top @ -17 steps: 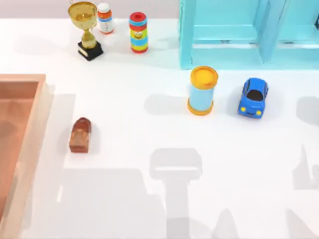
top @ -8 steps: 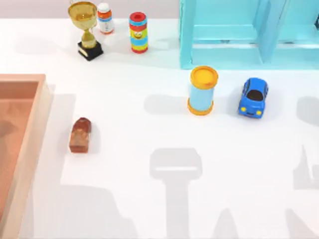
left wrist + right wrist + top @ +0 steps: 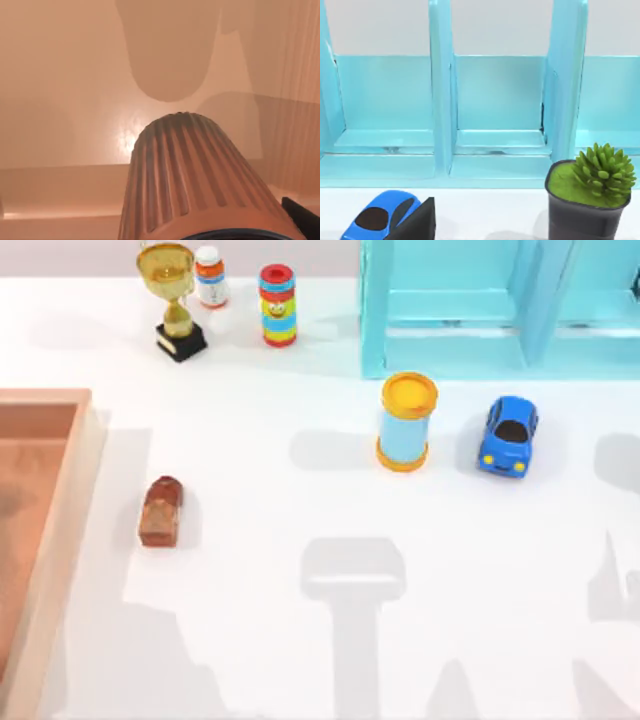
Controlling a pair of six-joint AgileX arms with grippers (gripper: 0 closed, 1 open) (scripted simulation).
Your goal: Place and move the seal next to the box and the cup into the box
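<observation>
The reddish-brown seal (image 3: 161,512) lies on the white table just right of the box (image 3: 70,490), apart from its pale rim. The ribbed brown cup (image 3: 190,180) hangs close under the left wrist camera, above the box's orange-brown floor (image 3: 60,75). My left gripper (image 3: 220,232) is shut on the cup, and one dark fingertip (image 3: 301,220) shows against the cup's side. In the right wrist view a dark fingertip (image 3: 417,224) of my right gripper sits near the blue car (image 3: 380,217), facing the turquoise shelf (image 3: 495,100).
A light-blue cylinder with a yellow lid (image 3: 406,422) and the blue toy car (image 3: 508,435) stand mid-table. A gold trophy (image 3: 172,300), a small bottle (image 3: 210,277) and a striped toy (image 3: 277,305) line the back. A potted green plant (image 3: 587,195) stands by the shelf.
The arm shadow on the table in front of the seal has drawn back toward the left. The seal and the other objects have not moved.
</observation>
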